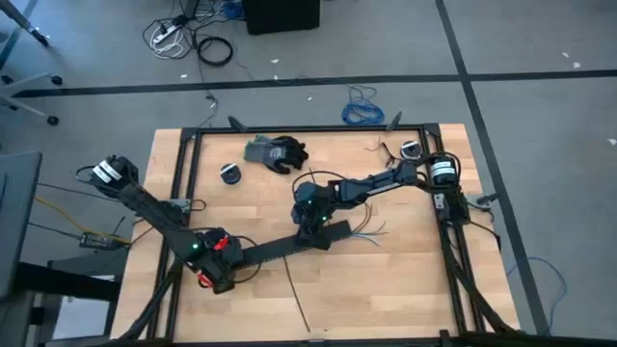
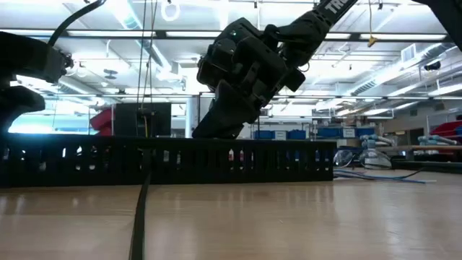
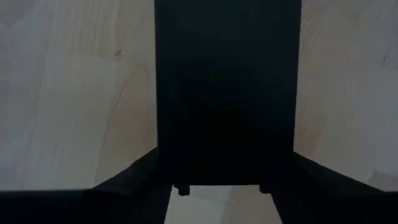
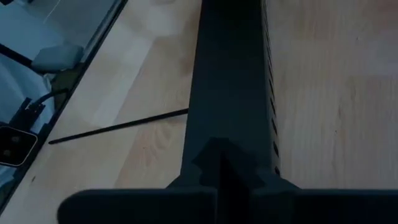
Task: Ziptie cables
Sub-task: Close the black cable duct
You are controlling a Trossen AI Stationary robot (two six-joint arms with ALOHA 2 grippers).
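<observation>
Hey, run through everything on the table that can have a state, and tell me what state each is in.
slotted duct: lying flat, gripped at one end.
left gripper: shut on the slotted duct's end.
right gripper: lowered onto the duct near its other end.
cables: loose on the table, ends fanned, untied.
ziptie: lying straight, unlooped.
gloves: lying crumpled, unused.

The left arm reaches from the table's far left toward the near side, and its left gripper (image 1: pixel 224 262) sits low at the near left, fingers (image 3: pixel 134 177) closed on the slotted duct's end. The right arm stretches from the far right to mid-table, elbow bent, wrist tipped down. The right gripper (image 1: pixel 310 229) points at the tabletop, fingers (image 4: pixel 214 165) pressed together.
</observation>
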